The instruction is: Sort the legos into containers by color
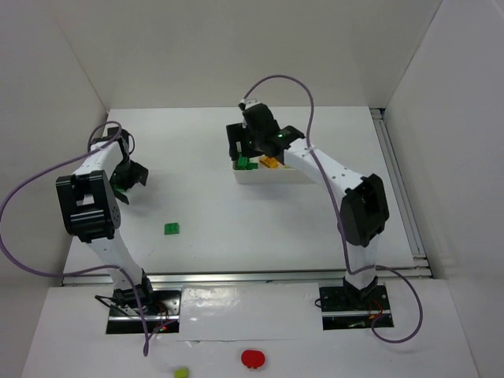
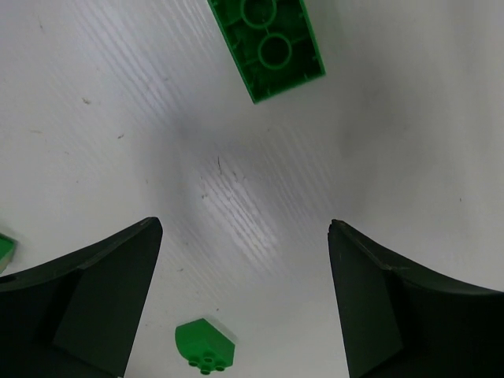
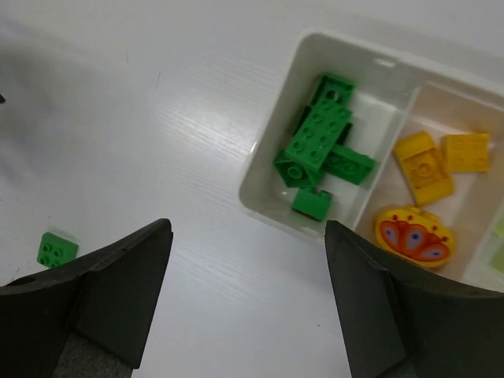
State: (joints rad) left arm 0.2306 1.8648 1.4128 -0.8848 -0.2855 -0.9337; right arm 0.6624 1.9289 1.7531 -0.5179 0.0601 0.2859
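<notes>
Top view, hard to make out: the right pincer hangs over the 9 o'clock end of the white tray. Its own wrist covers the jaws, so the gap cannot be told here.
Top view, left side: the left pincer is low over the tabletop at 9 o'clock, well apart from the tray.
Top view, loose piece: a loose green brick lies at 7 o'clock of the tray, between the arms.
Top view, near edge: a red round object and a pale yellow-green brick lie at 6 o'clock; the frame's bottom clips the brick.
Left wrist, pincer: spread wide, nothing between the fingers.
Left wrist, cut off: a long green brick, hollow underside up, is clipped at 12 o'clock. A small green brick sits at 6 o'clock, touching neither finger. A green sliver at 9 o'clock shows too little to identify.
Right wrist, pincer: spread wide and empty, over the tabletop beside the tray's corner.
Right wrist, tray: at 2 o'clock, cut by the right edge.
Right wrist, end compartment: a green pile, loosely stacked, count unclear.
Right wrist, next compartment: orange-yellow bricks and an orange oval piece with a painted pattern.
Right wrist, barely visible: a pale patch at 3 o'clock.
Right wrist, loose piece: the loose green brick lies at 8 o'clock, just above the left finger.
</notes>
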